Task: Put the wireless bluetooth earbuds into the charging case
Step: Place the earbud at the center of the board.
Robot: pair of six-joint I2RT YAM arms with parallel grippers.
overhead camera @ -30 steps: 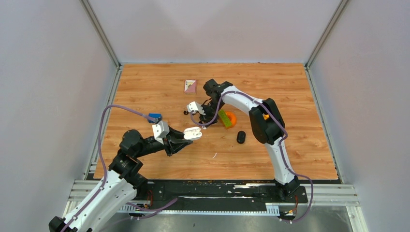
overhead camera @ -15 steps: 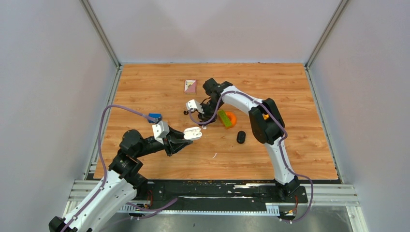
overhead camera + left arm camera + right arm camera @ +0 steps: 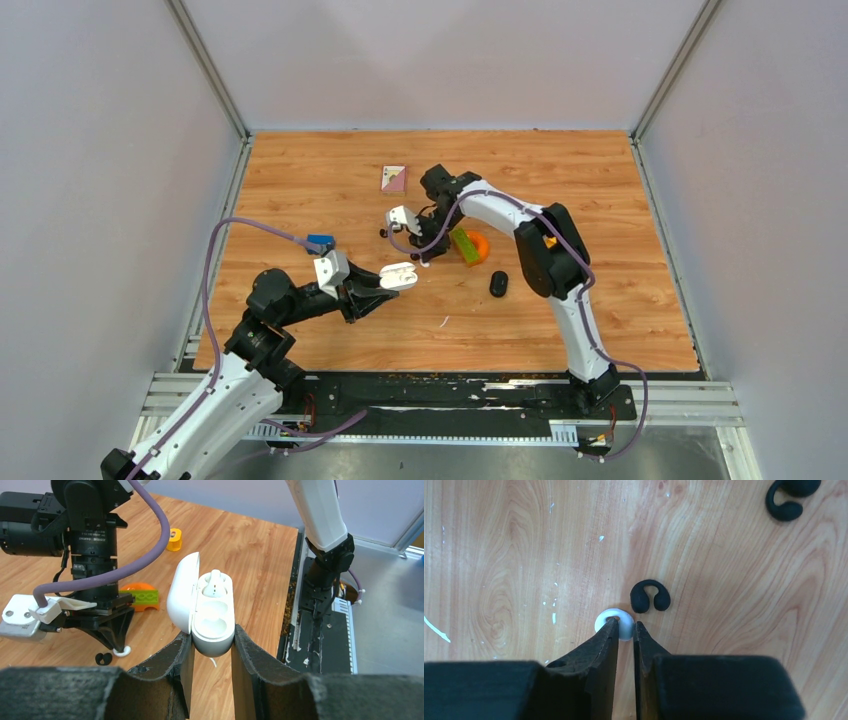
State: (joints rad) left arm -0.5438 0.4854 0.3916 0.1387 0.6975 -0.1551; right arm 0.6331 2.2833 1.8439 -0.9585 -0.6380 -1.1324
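Right tool, fingers nearly together, straddled the white earbud flat on the table at its tips, hold unclear; left tool pinched the open charging case just nearside.

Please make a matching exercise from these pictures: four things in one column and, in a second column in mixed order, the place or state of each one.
Things
1. white case
2. loose white bud
3. black case
4. card

Places or states
A. on the table, between the fingers of the right end effector
B. far part of the table, beyond the right end effector
C. lid open, clamped in the left end effector
D. on the table, right of the orange toy in the top view

Pairs: 1-C, 2-A, 3-D, 4-B
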